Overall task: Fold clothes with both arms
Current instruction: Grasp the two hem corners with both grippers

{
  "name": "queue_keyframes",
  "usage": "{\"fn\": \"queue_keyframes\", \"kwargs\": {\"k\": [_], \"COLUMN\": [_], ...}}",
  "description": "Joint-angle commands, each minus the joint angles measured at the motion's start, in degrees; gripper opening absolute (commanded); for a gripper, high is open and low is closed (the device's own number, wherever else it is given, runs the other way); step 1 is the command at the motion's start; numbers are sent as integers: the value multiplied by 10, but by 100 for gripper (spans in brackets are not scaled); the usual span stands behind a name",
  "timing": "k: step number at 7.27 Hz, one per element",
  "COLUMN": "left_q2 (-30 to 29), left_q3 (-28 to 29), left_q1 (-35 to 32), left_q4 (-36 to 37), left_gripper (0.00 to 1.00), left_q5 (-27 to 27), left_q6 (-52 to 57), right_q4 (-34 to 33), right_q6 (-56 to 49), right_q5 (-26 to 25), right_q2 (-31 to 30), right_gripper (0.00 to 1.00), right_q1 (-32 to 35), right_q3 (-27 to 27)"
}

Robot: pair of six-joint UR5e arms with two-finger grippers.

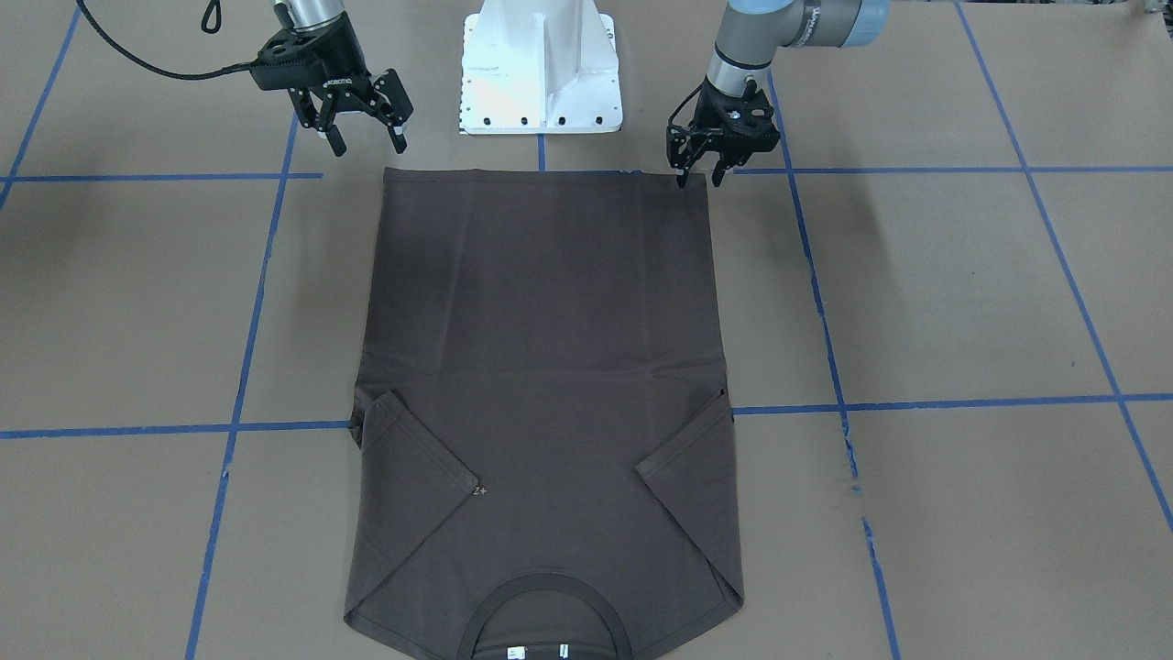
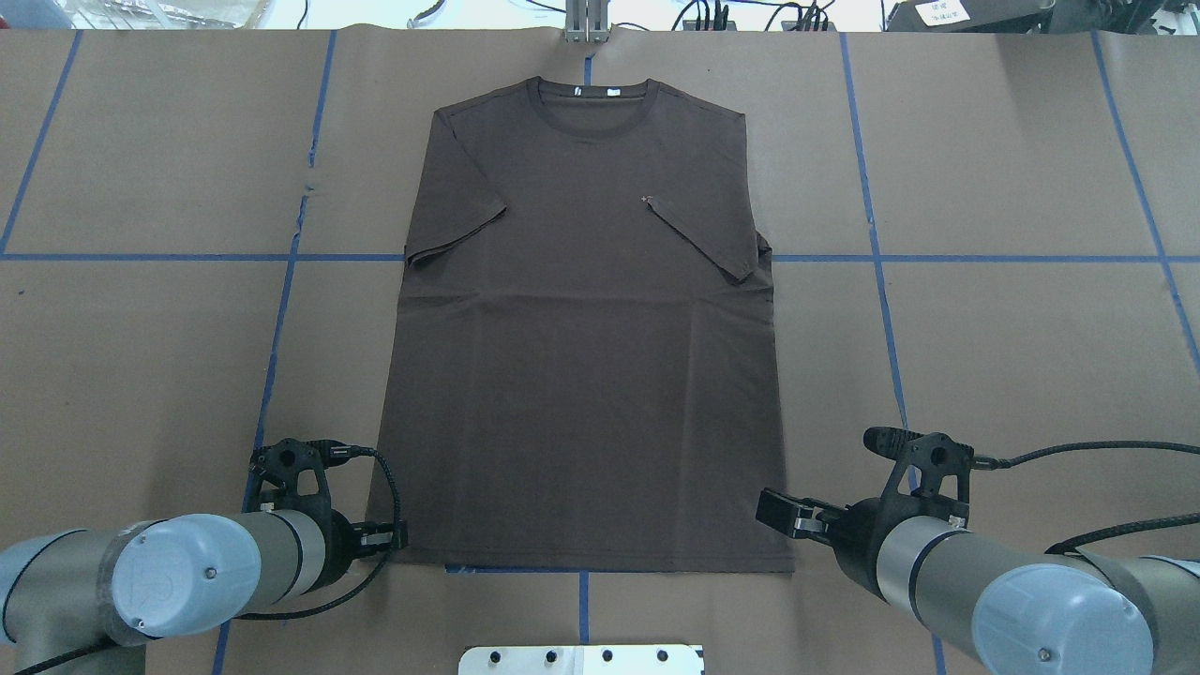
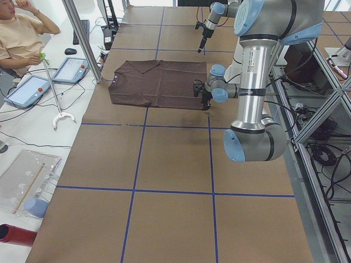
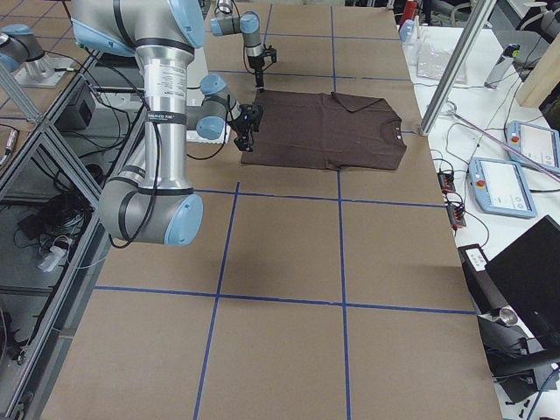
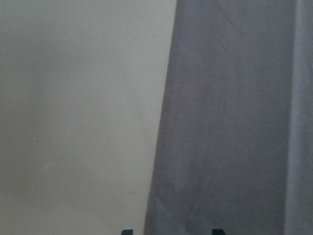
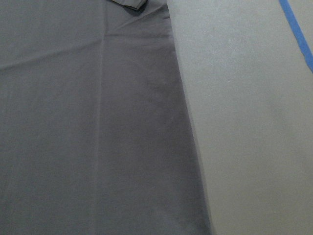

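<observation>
The dark brown T-shirt lies flat on the table with both sleeves folded inward, its collar on the side far from the robot. My left gripper is open and low at the hem corner on the robot's left. In the left wrist view its fingertips straddle the shirt's side edge. My right gripper is open and empty, held above the table just outside the other hem corner. Its fingers do not show in the right wrist view, which looks down on the shirt's edge.
The white robot base stands just behind the hem. Blue tape lines cross the brown paper table. In the exterior left view a metal post, tablets and a seated operator are beyond the collar end.
</observation>
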Motion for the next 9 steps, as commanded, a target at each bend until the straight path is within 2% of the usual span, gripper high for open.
{"fn": "queue_keyframes", "kwargs": {"k": [1,4,5,6,7,8,9], "left_q2": [-1,-6,-6,-5,-6,-7,-7], "left_q3": [5,13,13,12,12,11,9], "left_q1": [5,6,7,8,8,8,8], "left_q4": [0,0,0,-1,-1,-1,-1], "left_gripper": [60,57,51,38,9,0,0], "left_q5": [0,0,-1,-1,-2,-1,0], "left_q6": [-1,-1,-1,-2,-1,-1,-1], "right_q4": [0,0,0,0,0,0,-1], "right_q6": [0,1,0,1,1,0,1], "right_q5": [-2,-2,-2,-2,-2,-2,-2], "right_q2": [0,0,0,0,0,0,-1], "right_gripper": [100,100,100,100,100,100,100], "right_q1": [0,0,0,0,0,0,-1], "right_q3": [0,0,0,0,0,0,-1]}}
